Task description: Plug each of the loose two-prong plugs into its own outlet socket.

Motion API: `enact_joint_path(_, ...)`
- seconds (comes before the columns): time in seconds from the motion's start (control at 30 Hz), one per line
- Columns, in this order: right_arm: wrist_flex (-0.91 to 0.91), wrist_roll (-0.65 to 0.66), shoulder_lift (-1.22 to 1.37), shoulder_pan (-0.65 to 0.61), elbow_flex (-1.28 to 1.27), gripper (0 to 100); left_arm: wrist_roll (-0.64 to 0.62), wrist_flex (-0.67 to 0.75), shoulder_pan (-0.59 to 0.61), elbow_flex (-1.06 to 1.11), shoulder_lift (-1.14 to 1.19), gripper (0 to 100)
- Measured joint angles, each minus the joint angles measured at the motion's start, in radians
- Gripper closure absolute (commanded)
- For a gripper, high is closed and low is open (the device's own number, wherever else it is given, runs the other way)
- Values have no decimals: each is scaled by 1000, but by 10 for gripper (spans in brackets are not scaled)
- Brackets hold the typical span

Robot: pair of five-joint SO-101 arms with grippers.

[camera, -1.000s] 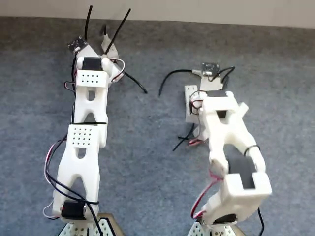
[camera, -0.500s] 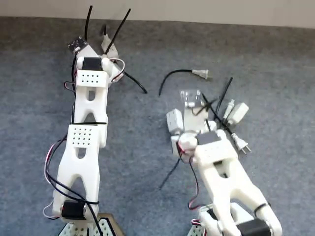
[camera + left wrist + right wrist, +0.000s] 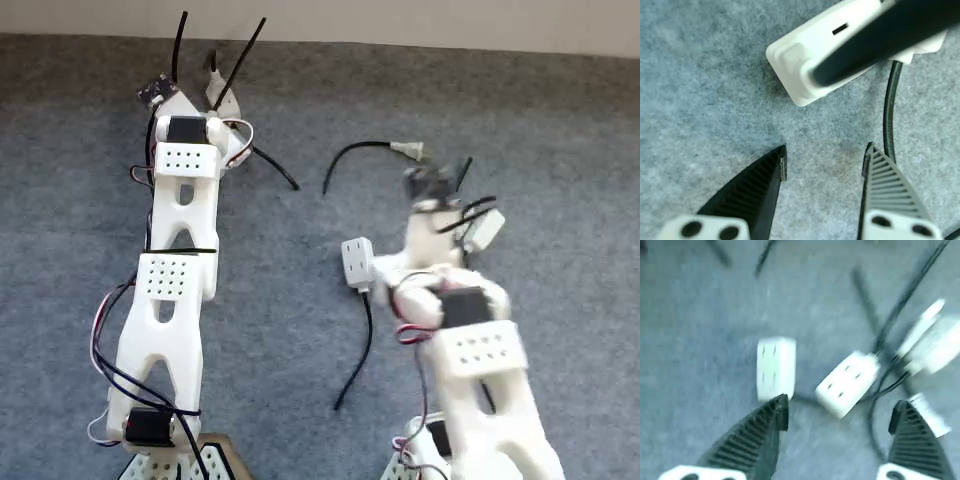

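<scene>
Jaws of left gripper (image 3: pixel 825 159) and right gripper (image 3: pixel 840 410) are gaping empty while the upper-centre two-prong plug (image 3: pixel 408 150) is lying loose, plugging seemingly unstarted.

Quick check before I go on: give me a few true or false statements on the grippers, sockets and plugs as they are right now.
1. The left gripper is open above the carpet. True.
2. The right gripper is shut on a plug. False: it is open with nothing between its fingers.
3. A white outlet block lies on the carpet with a black cord trailing from it. True.
4. The plug toward the far side is seated in that block. False: it lies loose on the carpet, apart from it.
</scene>
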State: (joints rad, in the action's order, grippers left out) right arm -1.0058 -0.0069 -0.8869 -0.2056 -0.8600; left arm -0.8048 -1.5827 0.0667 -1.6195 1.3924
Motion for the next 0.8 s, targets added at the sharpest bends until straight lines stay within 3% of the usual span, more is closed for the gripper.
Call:
enact_joint_path(0.2,-12,25,-32,233,94,676,0,0,0,0,0,745)
enact_joint_path(0.37,18,25,123,345,94,676,0,0,0,0,0,745)
enact_joint_path(0.8,213,-6,796,391,370,676,0,0,0,0,0,745)
